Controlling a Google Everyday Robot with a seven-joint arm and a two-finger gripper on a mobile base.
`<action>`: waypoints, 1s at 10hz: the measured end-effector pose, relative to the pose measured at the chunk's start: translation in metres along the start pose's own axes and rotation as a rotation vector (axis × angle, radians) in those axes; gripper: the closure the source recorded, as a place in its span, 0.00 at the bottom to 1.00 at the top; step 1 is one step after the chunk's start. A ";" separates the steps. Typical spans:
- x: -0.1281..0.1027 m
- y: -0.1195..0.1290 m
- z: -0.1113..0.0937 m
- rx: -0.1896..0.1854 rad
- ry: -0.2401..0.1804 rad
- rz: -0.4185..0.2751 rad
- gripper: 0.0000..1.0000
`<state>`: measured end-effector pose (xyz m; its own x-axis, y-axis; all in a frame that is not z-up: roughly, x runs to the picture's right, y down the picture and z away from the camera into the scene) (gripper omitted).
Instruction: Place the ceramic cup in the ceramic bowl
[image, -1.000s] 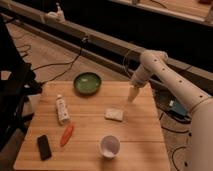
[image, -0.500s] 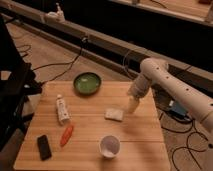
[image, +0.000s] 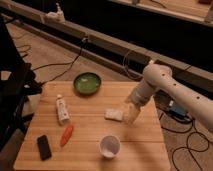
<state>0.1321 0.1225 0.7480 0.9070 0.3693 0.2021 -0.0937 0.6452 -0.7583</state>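
The white ceramic cup (image: 110, 146) stands upright near the front edge of the wooden table (image: 90, 135), right of centre. The green ceramic bowl (image: 87, 83) sits at the table's back, left of centre, and holds nothing. My gripper (image: 130, 114) hangs from the white arm that comes in from the right. It is well above the table, just right of a white rectangular block (image: 113, 114) and behind and to the right of the cup. It holds nothing that I can see.
A white tube (image: 62, 108) lies on the left part of the table, an orange carrot-like item (image: 66, 135) in front of it and a black flat device (image: 44, 147) at the front left corner. Cables run over the floor behind and to the right.
The arm has come forward over the last second. The gripper moved level above the table's right part to beside the white block. The objects on the table have not moved.
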 end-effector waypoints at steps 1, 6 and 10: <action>-0.001 0.000 0.000 -0.001 0.000 -0.002 0.20; -0.007 0.017 0.006 0.000 0.003 0.015 0.20; -0.038 0.058 0.027 -0.011 0.012 -0.016 0.20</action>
<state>0.0813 0.1645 0.7132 0.9131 0.3512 0.2072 -0.0748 0.6437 -0.7616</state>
